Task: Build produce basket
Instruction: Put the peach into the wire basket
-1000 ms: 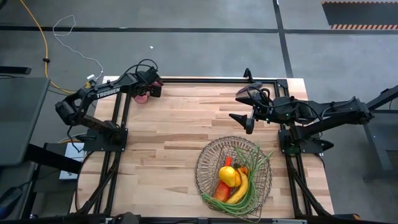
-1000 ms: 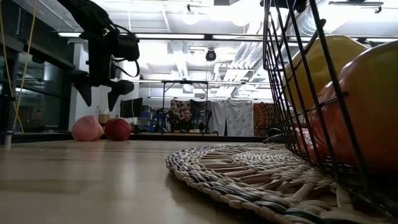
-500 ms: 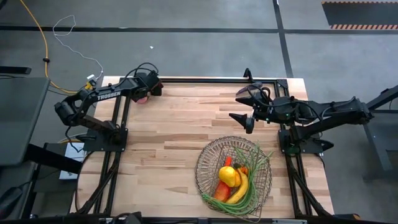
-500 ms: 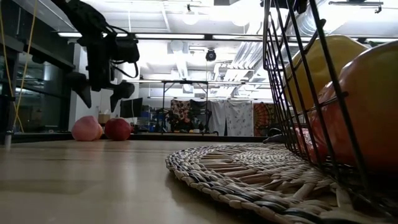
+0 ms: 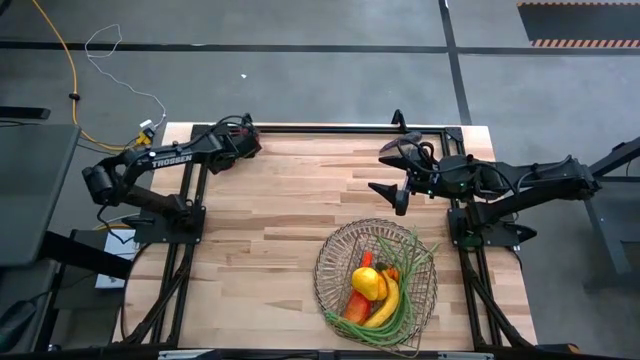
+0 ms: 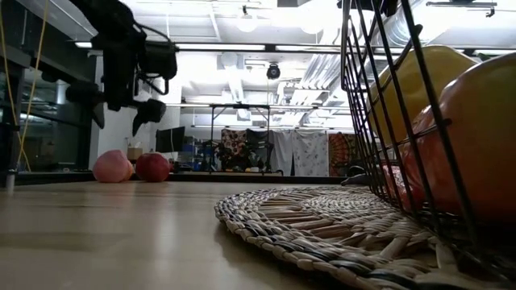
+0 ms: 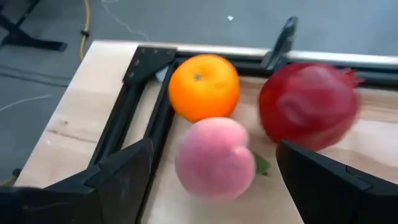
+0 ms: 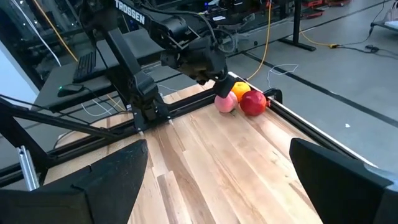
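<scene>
L claw (image 6: 119, 117) hangs spread above the counter's far left corner, fingers (image 7: 118, 171) wide w/ nothing between them. In my L wrist view I look down at a slant on three fruits bunched at that corner: peach (image 7: 214, 157) nearest, orange (image 7: 204, 86) behind it against the black frame rail (image 7: 146, 106), red apple (image 7: 309, 105) beside both. Peach touches the orange; apple just beside, can't tell if it touches. Low view shows peach (image 6: 112, 167) and apple (image 6: 152, 167) resting on the wood, claw above them, not touching.

R claw (image 5: 390, 165) waits spread over the far right of the counter (image 5: 270, 230), empty, well apart from the fruit corner. Its wrist view sees the L arm (image 8: 180, 34) leaning over the same three fruits.

Basket (image 5: 330, 262) sits at the near right of the counter on a woven mat (image 6: 290, 213). Inside: pear (image 5: 368, 283), banana (image 5: 386, 308), mango (image 5: 357, 305), beans (image 5: 408, 270) draped along the rim side, plus smth red-orange poking out by the pear, too small to name. Low view has basket wires right up close w/ yellow and orange fruit behind them.
</scene>
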{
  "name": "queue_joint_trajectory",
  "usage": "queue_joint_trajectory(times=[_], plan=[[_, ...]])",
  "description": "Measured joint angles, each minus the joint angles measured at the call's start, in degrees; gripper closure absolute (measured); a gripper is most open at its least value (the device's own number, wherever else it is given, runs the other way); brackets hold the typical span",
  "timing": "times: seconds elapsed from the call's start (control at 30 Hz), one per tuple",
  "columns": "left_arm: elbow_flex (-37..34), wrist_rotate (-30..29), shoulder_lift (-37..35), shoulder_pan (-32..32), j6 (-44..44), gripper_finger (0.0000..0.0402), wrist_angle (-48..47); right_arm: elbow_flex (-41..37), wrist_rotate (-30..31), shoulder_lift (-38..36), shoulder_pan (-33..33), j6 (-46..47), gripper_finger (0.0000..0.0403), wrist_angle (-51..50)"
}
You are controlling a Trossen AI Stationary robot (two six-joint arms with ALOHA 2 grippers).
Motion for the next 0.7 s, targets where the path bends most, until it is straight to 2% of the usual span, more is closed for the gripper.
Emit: queue_joint_trajectory(times=[0.2,0.43,0.7], plan=[[-7.1,2.1,0.2,0.0,-8.8,0.0074,5.4,0.0,0.0,0.0,0.0,-1.2,0.0020,0.0],[-10.2,1.4,0.2,0.4,-7.4,0.0074,16.2,0.0,0.0,0.0,0.0,-1.2,0.0020,0.0],[-10.8,2.5,1.1,5.6,-4.9,0.0074,18.7,0.0,0.0,0.0,0.0,0.3,0.0020,0.2]])
